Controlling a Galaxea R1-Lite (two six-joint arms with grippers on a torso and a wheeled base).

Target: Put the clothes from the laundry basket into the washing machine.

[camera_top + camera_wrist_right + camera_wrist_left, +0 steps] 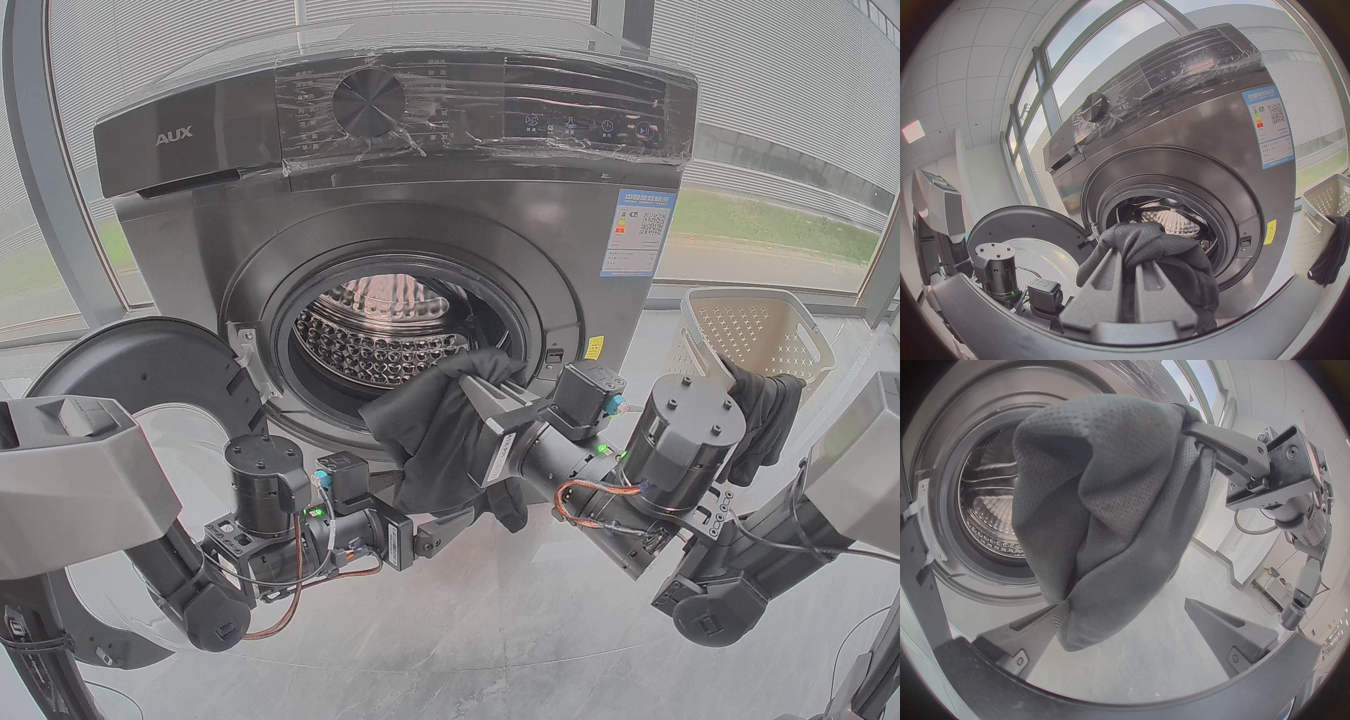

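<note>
The washing machine (pixel 394 187) stands in front of me with its door (pixel 141 366) swung open to the left and the steel drum (pixel 375 328) showing. My right gripper (pixel 473 384) is shut on a black mesh garment (pixel 427 422), holding it just before the drum opening (pixel 1172 220). The garment (pixel 1106 514) hangs down in a loose bundle. Below it my left gripper (pixel 478 514) is open, and the cloth's lower tip (pixel 1073 636) dangles between the fingers (pixel 1026 636), close to one of them. In the right wrist view the gripper (pixel 1129 262) pinches the garment (pixel 1162 253).
A cream laundry basket (pixel 750 328) sits on the floor to the right of the machine, with another black garment (pixel 764 412) draped over its rim. The open door (pixel 1026 234) fills the space on the left. Pale floor lies below both arms.
</note>
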